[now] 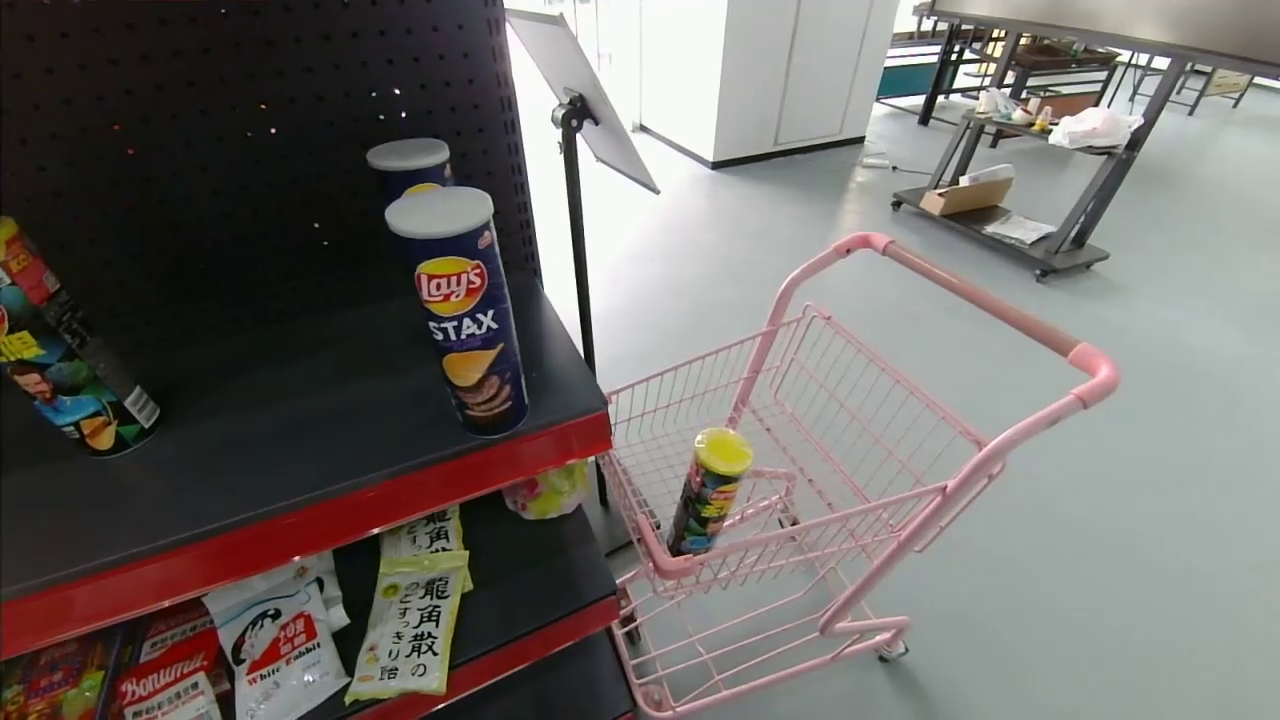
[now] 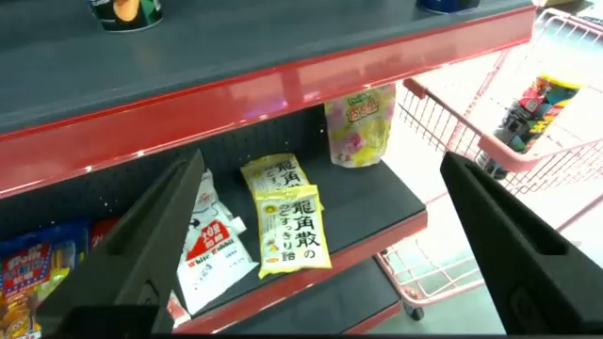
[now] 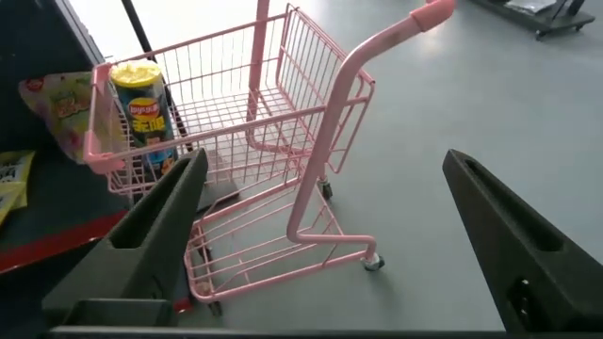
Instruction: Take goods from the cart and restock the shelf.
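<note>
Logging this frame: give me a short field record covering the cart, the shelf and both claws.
cart: pink cart, beside the shelf's right end
cart contents: one yellow-lidded can, standing in the basket corner nearest the shelf
top shelf: front blue can and rear blue can upright near the right end; multicoloured can at the left
lower shelf: snack bags lying flat
left claw: open, empty, facing the lower shelf
right claw: open, empty, facing the cart
</note>
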You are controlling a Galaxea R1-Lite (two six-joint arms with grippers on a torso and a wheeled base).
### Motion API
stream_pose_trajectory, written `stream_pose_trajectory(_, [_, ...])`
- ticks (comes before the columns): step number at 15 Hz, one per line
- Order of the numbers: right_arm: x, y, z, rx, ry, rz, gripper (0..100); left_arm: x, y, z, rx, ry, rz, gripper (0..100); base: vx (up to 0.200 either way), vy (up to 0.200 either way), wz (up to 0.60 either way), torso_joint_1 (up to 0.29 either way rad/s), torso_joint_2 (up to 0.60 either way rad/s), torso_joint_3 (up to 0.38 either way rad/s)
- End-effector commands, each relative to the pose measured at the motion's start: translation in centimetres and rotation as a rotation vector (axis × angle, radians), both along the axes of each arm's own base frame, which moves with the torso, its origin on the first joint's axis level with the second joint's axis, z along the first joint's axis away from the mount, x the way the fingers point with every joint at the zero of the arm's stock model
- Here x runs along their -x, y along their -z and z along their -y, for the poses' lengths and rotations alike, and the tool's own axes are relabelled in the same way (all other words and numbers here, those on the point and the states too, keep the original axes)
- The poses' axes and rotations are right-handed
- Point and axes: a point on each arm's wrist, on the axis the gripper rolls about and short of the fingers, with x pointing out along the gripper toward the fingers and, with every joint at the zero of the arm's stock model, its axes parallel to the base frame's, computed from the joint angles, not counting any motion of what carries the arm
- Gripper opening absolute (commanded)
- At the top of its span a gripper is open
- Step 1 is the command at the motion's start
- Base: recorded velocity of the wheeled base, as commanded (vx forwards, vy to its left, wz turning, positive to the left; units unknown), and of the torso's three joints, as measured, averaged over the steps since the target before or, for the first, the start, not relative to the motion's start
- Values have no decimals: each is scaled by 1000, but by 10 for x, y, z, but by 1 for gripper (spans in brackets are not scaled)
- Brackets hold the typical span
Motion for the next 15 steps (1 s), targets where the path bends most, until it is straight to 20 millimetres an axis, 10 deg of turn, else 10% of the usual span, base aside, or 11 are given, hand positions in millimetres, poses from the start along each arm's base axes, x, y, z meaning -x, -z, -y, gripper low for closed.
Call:
stream_pose_trajectory(1, [0, 0, 0, 0, -1, 0, 100, 0, 0, 0, 0, 0, -1, 100, 0, 0, 0, 0, 0, 0])
stream_pose_trajectory(15, [0, 0, 0, -3, -1, 0, 100, 0, 0, 0, 0, 0, -1, 100, 0, 0, 0, -152, 466, 307])
